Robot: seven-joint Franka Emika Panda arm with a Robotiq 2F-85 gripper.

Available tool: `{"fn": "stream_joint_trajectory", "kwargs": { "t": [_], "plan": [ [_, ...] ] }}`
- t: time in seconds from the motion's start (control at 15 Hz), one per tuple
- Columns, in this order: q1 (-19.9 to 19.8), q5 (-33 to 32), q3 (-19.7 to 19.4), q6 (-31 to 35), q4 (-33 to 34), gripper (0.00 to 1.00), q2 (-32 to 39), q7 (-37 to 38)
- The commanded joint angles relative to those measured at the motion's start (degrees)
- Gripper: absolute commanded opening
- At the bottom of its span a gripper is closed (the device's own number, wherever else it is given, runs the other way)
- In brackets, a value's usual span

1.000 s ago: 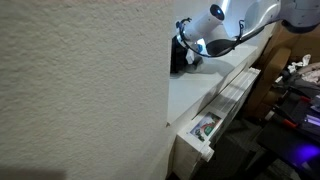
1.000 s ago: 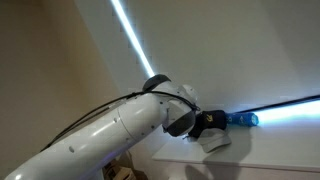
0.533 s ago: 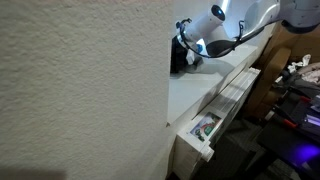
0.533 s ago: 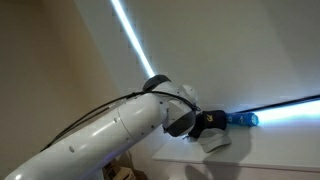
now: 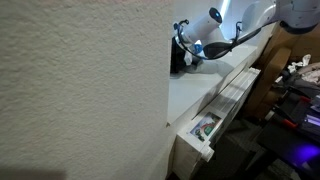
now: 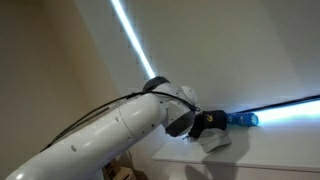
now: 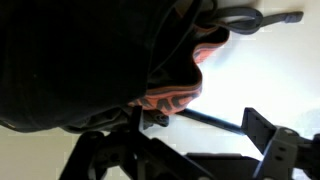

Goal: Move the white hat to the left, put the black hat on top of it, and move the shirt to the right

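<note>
One arm (image 5: 255, 14) to report on. In an exterior view its gripper (image 5: 192, 48) hangs low over the far end of the white counter (image 5: 195, 95). It is right against the small black hat (image 5: 179, 60), which sits beside the rough wall (image 5: 80, 90). From here the hat is only a dark rounded lump, and I cannot tell how the fingers stand. A drawer (image 5: 205, 128) below the counter's edge is pulled out, with coloured bits inside.

In an exterior view from low down, the arm fills the foreground. The gripper (image 6: 203, 124) is a dark shape that I cannot separate from the black hat. Just under it lies the white hat (image 6: 216, 142), a pale crumpled cap that is grey in shadow, and a bright blue thing (image 6: 240, 119) lies just beyond.

In the wrist view the black hat (image 7: 80, 60) fills most of the picture. It is soft folded black cloth with an orange-red patterned patch at its lower edge. The gripper (image 7: 205, 122) is released, its fingers (image 7: 258, 127) spread wide, the marked one touching nothing
</note>
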Motion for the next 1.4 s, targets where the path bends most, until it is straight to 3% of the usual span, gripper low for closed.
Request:
{"fn": "stream_joint_trajectory", "kwargs": {
  "t": [0.0, 0.2, 0.27, 0.47, 0.53, 0.67, 1.07, 1.13, 1.27, 1.33],
  "plan": [
    [-0.2, 2.6, 0.1, -1.7, 1.4, 1.0, 0.0, -1.4],
    [-0.5, 8.7, -1.6, -5.4, 6.7, 1.0, 0.0, -1.1],
    [-0.6, 5.9, -0.4, -4.1, 3.7, 1.0, 0.0, -0.2],
    [-1.1, 7.3, -1.3, -4.5, 6.3, 1.0, 0.0, -0.3],
    [-1.0, 7.4, -1.3, -4.5, 6.3, 0.75, 0.0, -0.3],
    [-1.0, 7.0, -1.5, -3.8, 6.2, 0.68, 0.1, 0.2],
    [-1.4, 4.6, -1.3, -4.1, 5.7, 0.26, 0.1, 0.7],
    [-1.5, 2.7, -0.7, -4.5, 5.3, 0.19, 0.1, 0.8],
    [-2.6, -7.3, 1.9, -6.5, 2.3, 0.05, 1.2, 3.2],
    [-4.7, -11.7, 3.3, -8.8, -2.7, 0.0, 2.7, 5.5]
  ]
}}
